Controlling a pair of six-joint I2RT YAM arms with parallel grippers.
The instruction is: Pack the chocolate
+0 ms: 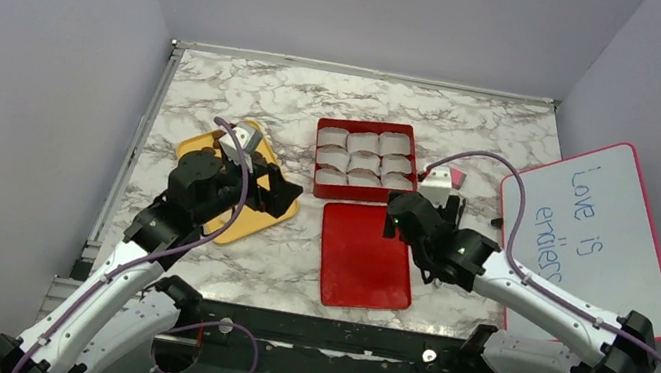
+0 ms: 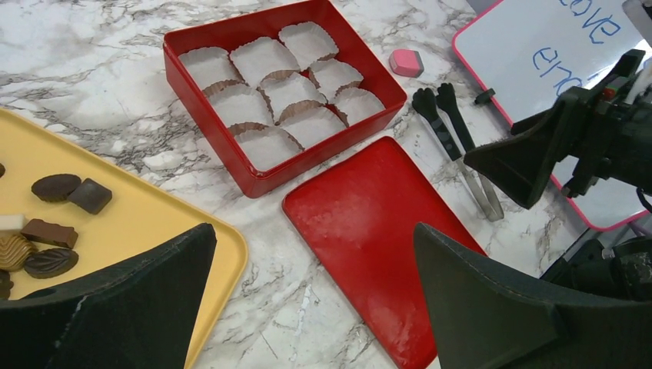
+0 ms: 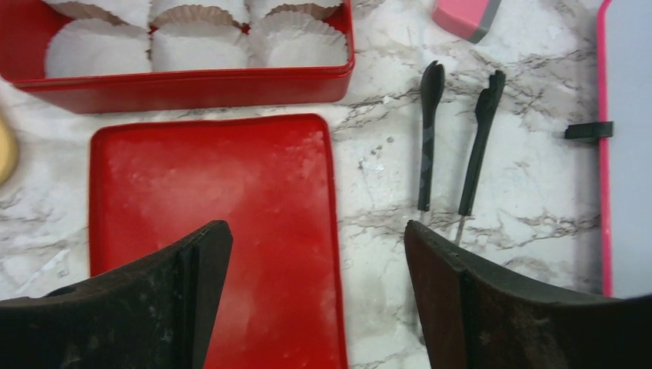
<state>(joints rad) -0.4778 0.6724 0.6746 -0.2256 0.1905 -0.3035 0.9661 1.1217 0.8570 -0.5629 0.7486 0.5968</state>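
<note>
Even, diffuse light spread over the marble table (image 1: 497, 133), shadows kept faint, pale sheen seen on the red lid (image 3: 231, 177), top view rendered slightly soft

Table (image 2: 84, 69): white marble, grey veining.
Box (image 2: 323, 154): glossy red. Paper cups (image 2: 265, 61) inside: white, brown shading at fluted edges.
Lid (image 2: 369, 223): same red, faint whitish smears.
Tray (image 2: 146, 215): yellow.
Chocolate (image 2: 58, 187): mostly dark brown; one milk-brown bar, one cream piece, one tan ridged piece.
Small block (image 2: 406, 61): pink, grey end.
Tongs (image 3: 428, 146): black tips, silver shanks.
Whiteboard (image 1: 603, 232): white face, pink frame, blue handwriting.
Left gripper (image 2: 311, 238), right gripper (image 3: 317, 231): matte black.
Arms (image 1: 116, 293): white shells, black joints, purple cables.
Walls (image 1: 26, 44): pale lilac-grey.
</note>
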